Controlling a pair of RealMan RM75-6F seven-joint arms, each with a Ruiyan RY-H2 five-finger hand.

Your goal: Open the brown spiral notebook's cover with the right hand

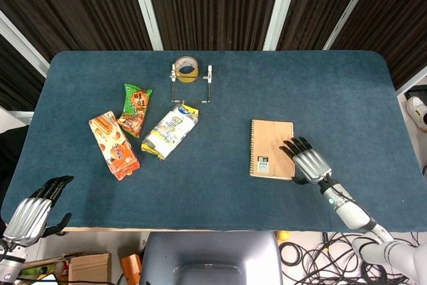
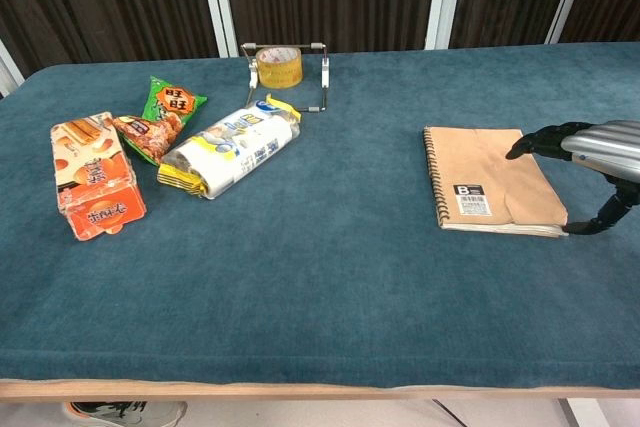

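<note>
The brown spiral notebook (image 1: 270, 147) (image 2: 487, 190) lies flat and closed on the blue table, its wire spine on its left edge. My right hand (image 1: 307, 160) (image 2: 590, 162) is at the notebook's right edge, fingers spread and reaching over the cover, thumb down at the near right corner. It holds nothing. Whether the fingertips touch the cover is unclear. My left hand (image 1: 33, 211) hangs above the table's near left edge, fingers loosely apart and empty.
An orange snack box (image 1: 114, 144) (image 2: 92, 188), a green snack bag (image 1: 135, 109) (image 2: 165, 117) and a white-and-yellow packet (image 1: 171, 131) (image 2: 230, 147) lie at the left. A tape roll in a wire holder (image 1: 189, 71) (image 2: 281, 67) stands at the back.
</note>
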